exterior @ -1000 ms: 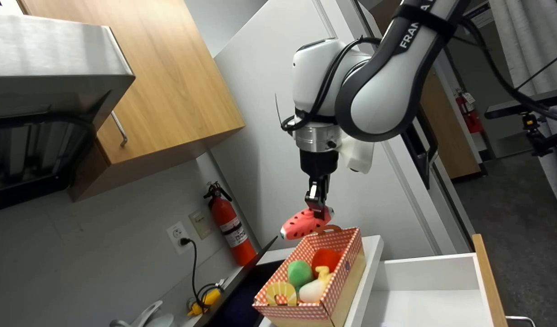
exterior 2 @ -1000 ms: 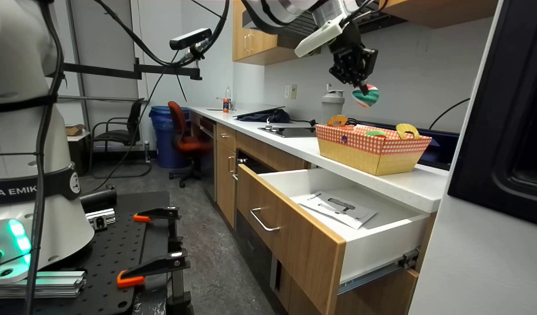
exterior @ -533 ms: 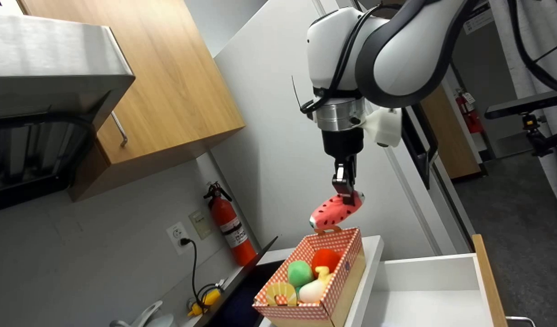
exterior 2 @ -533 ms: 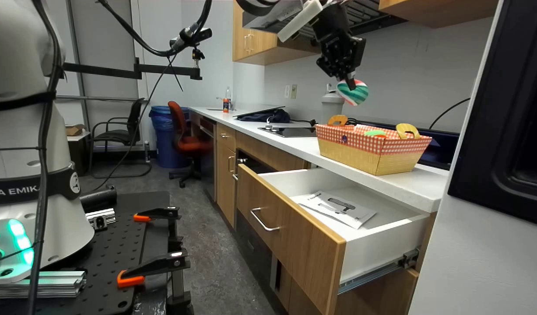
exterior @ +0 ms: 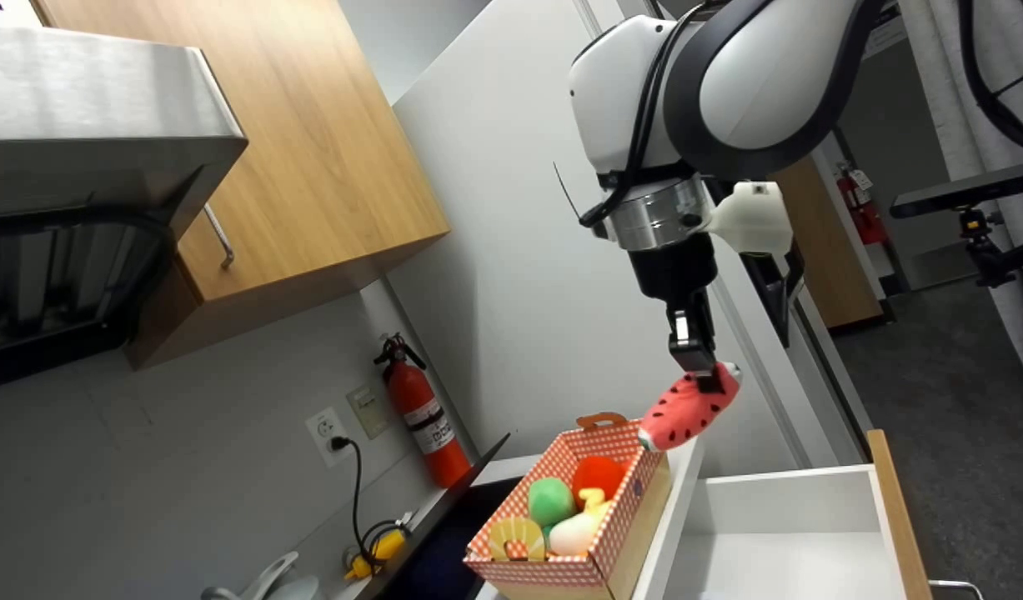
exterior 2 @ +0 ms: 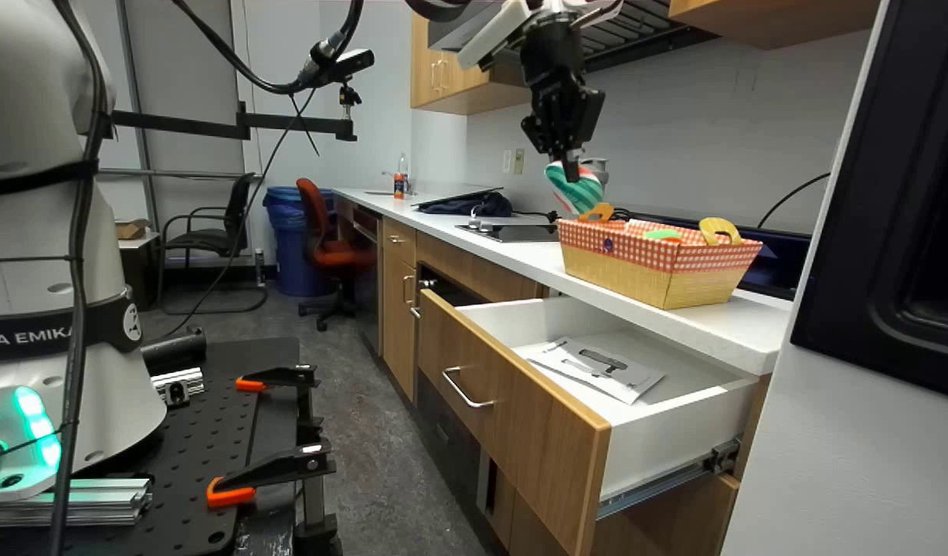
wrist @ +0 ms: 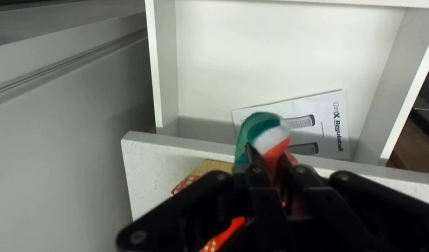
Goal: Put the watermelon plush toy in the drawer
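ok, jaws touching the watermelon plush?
Touching: the wrist view shows the watermelon plush toy pinched between the jaws, one on each side.

The silver collar point(exterior: 654, 215) is smooth metal. Just above it sits a black strap point(exterior: 661, 173), then a glossy white shell point(exterior: 615, 92); diagonally above the collar, a rounded joint point(exterior: 757, 92) is white ringed with charcoal. Black cables point(exterior: 649, 104) bend down beside the collar, and a boxy white housing point(exterior: 754, 218) juts out at its side. Below the collar the gripper point(exterior: 709, 381) is black, dotted with blurred, round grey screw heads point(wrist: 138, 237). Well apart from the collar, the white base point(exterior 2: 110, 401) wears a black band point(exterior 2: 79, 324) lettered "KA EMIKA" in white and a glowing green light point(exterior 2: 33, 421).
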Robot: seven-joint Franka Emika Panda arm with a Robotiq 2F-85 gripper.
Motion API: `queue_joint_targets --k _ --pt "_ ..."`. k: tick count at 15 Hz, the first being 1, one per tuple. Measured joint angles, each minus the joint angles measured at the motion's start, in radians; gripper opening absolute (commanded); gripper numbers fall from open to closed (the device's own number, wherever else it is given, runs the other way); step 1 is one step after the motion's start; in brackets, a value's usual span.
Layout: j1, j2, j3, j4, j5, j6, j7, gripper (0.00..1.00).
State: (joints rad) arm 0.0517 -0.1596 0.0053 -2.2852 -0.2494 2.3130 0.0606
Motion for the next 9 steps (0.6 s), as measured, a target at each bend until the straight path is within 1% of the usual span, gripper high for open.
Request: queue_joint_targets --k 4,9 --pt "0.000 0.042 0.014 -0.017 0.002 -0.005 -0.003 0.03" --pt "0.000 0.117 0.015 -0.023 0.002 0.006 -0.002 0.03"
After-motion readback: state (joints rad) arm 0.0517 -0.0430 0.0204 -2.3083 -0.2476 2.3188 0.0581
